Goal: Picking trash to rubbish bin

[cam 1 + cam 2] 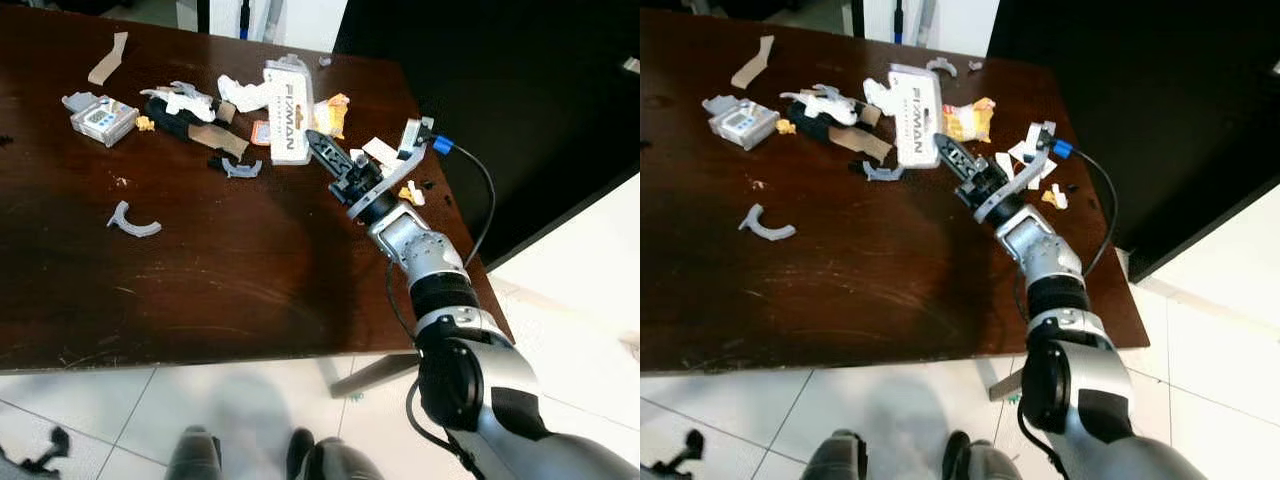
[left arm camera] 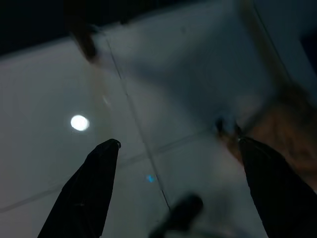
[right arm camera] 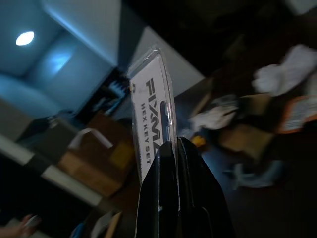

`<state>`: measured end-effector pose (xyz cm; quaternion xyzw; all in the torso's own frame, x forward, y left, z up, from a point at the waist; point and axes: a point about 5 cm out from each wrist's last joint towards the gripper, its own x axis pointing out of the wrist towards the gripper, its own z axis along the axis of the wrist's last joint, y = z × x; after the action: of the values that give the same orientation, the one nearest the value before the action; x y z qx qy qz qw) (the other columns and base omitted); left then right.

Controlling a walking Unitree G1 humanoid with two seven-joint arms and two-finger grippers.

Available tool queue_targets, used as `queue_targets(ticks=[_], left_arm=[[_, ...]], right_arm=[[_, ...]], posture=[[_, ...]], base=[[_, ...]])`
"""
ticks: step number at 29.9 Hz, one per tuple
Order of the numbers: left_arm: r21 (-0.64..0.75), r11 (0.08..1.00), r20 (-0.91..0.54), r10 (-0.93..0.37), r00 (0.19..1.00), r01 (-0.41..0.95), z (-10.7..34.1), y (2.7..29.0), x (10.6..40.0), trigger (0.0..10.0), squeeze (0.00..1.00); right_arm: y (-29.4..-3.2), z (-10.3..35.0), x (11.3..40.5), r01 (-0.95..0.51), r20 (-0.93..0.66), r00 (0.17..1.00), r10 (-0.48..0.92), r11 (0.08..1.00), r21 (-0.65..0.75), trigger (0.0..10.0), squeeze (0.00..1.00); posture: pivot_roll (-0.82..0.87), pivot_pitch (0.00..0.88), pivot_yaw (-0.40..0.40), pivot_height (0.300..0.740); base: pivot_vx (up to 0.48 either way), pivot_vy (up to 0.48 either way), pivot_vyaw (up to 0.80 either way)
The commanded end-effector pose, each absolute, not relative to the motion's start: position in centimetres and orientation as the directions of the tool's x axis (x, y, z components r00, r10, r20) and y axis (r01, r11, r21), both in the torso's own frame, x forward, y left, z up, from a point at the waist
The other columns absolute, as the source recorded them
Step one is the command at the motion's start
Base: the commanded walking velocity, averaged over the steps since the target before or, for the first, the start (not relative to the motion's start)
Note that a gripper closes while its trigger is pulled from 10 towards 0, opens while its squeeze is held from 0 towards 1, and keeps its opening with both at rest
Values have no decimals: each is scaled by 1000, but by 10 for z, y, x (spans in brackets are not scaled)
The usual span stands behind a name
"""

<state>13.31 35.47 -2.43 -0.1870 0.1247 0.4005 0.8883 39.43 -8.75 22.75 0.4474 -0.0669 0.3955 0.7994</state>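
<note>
Trash lies scattered over the dark wooden table [image 1: 250,270]. A clear "FIXMAN" hex key blister pack [image 1: 285,110] is held up over the back middle. My right gripper [image 1: 318,142] reaches over the table, shut on the pack's near right edge; in the right wrist view the black fingers [image 3: 173,198] pinch the pack [image 3: 151,109]. Beside it lie an orange wrapper [image 1: 333,113] and white paper scraps [image 1: 380,152]. Further left are a black item with crumpled white plastic [image 1: 185,110], a grey packaged device [image 1: 100,118] and a curved grey plastic piece [image 1: 130,222]. My left gripper [image 2: 178,143] hangs open over floor tiles.
A brown paper strip [image 1: 107,58] lies at the back left, with a cardboard piece [image 1: 225,140] and a small grey clip [image 1: 242,168] mid-table. The table's near edge runs just before my feet [image 1: 250,455]. White tiled floor [image 1: 580,290] lies to the right.
</note>
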Motion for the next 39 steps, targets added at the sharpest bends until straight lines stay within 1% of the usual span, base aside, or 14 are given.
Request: queue_targets(ticks=[1, 4, 5, 6, 7, 8, 9, 14, 21, 22, 23, 27, 29, 39], left_arm=[[-206, 565, -383, 705, 597, -799, -27, 360, 119, 10000, 0], [-153, 371, -318, 859, 401, -916, -10, 391, 95, 10000, 0], [-153, 371, -318, 859, 401, -916, -10, 391, 95, 10000, 0], [-134, 301, -296, 897, 328, -944, -4, 400, 85, 10000, 0], [-124, 259, -280, 917, 284, -958, 0, 406, 79, 10000, 0], [-120, 211, -259, 937, 236, -970, 5, 412, 72, 10000, 0], [-126, 162, -233, 954, 188, -979, 11, 418, 65, 10000, 0], [-155, 64, -93, 993, 79, -986, 42, 441, 50, 10000, 0], [-204, 87, 216, 976, 42, -975, 122, 465, 54, 10000, 0], [-268, 189, 477, 878, 40, -945, 208, 459, 74, 10000, 0], [-277, 224, 524, 850, 49, -935, 224, 455, 79, 10000, 0], [-281, 284, 584, 809, 71, -917, 245, 448, 87, 10000, 0], [-222, 438, 715, 680, 160, -871, 290, 422, 111, 10000, 0], [-83, 672, 863, 418, 284, -736, 358, 334, 151, 10000, 0]], right_arm=[[-95, 224, 396, -666, 447, 711, 543, 317, 675, 0, 0], [-96, 220, 398, -624, 400, 750, 527, 364, 692, 0, 0], [-96, 220, 398, -624, 400, 750, 527, 364, 692, 0, 0], [-95, 219, 398, -626, 392, 747, 536, 372, 685, 2235, 0], [-94, 219, 397, -629, 388, 745, 543, 377, 680, 2235, 0], [-93, 220, 397, -637, 389, 738, 552, 379, 671, 4980, 0], [-91, 221, 396, -653, 397, 723, 565, 373, 659, 10000, 0], [-91, 232, 392, -733, 473, 643, 602, 304, 609, 10000, 0], [-111, 249, 392, -798, 570, 575, 587, 247, 550, 10000, 0], [-134, 260, 394, -804, 617, 580, 531, 252, 538, 10000, 0], [-138, 261, 394, -802, 622, 585, 521, 258, 538, 10000, 0], [-143, 263, 395, -799, 625, 593, 508, 272, 537, 10000, 0], [-152, 264, 396, -786, 626, 614, 481, 304, 538, 10000, 0], [-165, 252, 401, -693, 533, 721, 443, 437, 573, 10000, 0]], posture=[[342, 153, -173, 740], [347, 150, -175, 740], [347, 150, -175, 740], [349, 151, -175, 740], [352, 152, -176, 740], [352, 152, -176, 740], [358, 153, -181, 740], [369, 156, -189, 740], [378, 156, -195, 740], [392, 150, -197, 740], [392, 150, -197, 740], [395, 149, -191, 740], [393, 147, -179, 740], [386, 145, -169, 740]], base=[[0, 0, 0], [0, 0, 0], [0, 0, 0], [0, 0, 0], [0, 0, 0], [0, 0, 0], [0, 0, 0], [0, 0, 0], [0, 0, 0], [0, 0, 0], [0, 0, 0], [0, 0, 0], [0, 0, 0], [0, 0, 0]])
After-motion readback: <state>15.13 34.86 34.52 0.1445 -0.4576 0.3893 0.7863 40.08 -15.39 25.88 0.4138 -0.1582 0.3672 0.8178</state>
